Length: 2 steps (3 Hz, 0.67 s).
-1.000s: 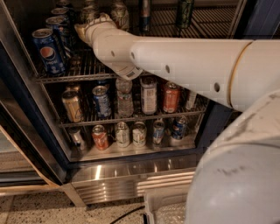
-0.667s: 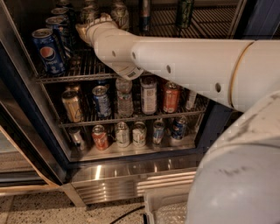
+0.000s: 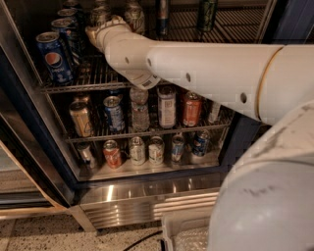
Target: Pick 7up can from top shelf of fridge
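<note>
Almost nothing has changed over the last second: the white arm (image 3: pixel 206 68) reaches in from the right exactly as it did then, and the hand (image 3: pixel 100 30) sits in the same spot, at the far left of the top shelf (image 3: pixel 93 81) inside the fridge (image 3: pixel 147 196). No can on the shelf has shifted either. I take this as a pause at the point of grasping rather than progress, so the pick is not yet done and nothing has been lifted. The hand lies among the cans at the back of the shelf. The arm's own wrist covers it, so I cannot tell whether it is spread, pressed together or pinching something. The 7up can (image 3: pixel 134 17) seems to be the pale silvery can standing upright just right of the hand's end, near the back of the shelf, though its lettering cannot be read here. I cannot say whether the hand touches it. The blue Pepsi cans (image 3: pixel 54 56) stand in a row to the left, close to the hand, and a dark green can (image 3: pixel 207 12) stands well off to the right. With neighbours this tight, the risk is nudging a Pepsi can or closing on the wrong one.
</note>
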Available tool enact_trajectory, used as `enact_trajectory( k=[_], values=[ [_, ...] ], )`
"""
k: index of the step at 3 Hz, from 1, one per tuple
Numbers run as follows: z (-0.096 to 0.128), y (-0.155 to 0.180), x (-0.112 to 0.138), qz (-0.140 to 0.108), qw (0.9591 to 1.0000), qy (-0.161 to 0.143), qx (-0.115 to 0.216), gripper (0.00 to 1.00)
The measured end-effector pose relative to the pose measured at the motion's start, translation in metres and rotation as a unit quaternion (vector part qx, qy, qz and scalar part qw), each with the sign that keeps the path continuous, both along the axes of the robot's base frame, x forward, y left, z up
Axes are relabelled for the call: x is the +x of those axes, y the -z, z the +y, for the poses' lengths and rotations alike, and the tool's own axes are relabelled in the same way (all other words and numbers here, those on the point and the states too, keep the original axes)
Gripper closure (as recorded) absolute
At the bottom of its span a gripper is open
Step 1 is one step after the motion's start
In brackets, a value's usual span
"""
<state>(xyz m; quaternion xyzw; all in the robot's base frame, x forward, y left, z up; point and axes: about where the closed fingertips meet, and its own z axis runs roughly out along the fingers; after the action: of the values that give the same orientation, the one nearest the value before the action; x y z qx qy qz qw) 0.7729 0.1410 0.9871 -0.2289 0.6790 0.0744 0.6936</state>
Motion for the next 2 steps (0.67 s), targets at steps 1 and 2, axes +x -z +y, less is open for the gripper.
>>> enact_trajectory(
  k=[1, 2],
  values=[
    [0.0002, -0.0003, 0.0001, 0.0, 1.0, 0.0, 0.0, 0.37],
    [0.0041, -0.0028, 0.0036, -0.003, 1.0, -0.003, -0.002, 0.36]
  ],
)
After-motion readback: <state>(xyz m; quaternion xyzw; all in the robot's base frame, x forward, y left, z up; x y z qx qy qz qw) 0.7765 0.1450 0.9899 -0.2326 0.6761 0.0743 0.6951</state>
